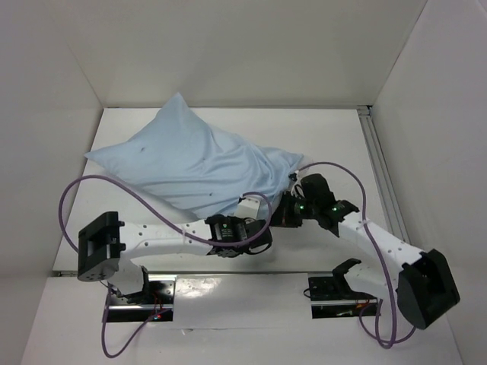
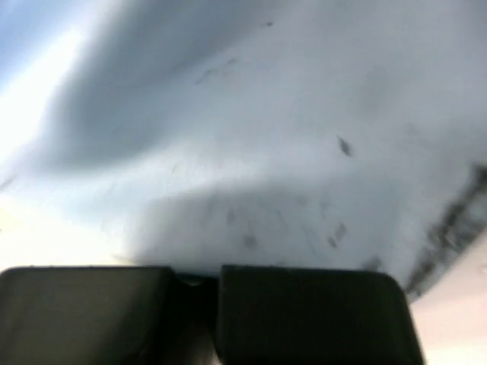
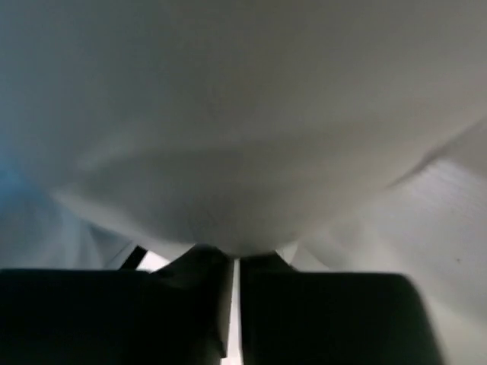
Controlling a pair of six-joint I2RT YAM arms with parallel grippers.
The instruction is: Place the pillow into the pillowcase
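Note:
The light blue pillowcase [image 1: 190, 163] lies plump and wrinkled at the back left of the table, its open end toward the arms. None of the pillow [image 1: 248, 204] shows at that open end; it is hidden inside. My left gripper [image 1: 257, 219] is at the near edge of the opening. In the left wrist view its fingers [image 2: 304, 312] are pressed together under blue-grey cloth [image 2: 266, 137]. My right gripper [image 1: 288, 199] is at the opening's right corner. In the right wrist view it [image 3: 236, 262] is nearly closed, pinching pale cloth [image 3: 243, 152].
White walls enclose the table on the left, back and right. A metal rail [image 1: 380, 171] runs along the right side. Purple cables [image 1: 99, 182] loop over both arms. Two black mounts [image 1: 335, 285] sit on the near edge.

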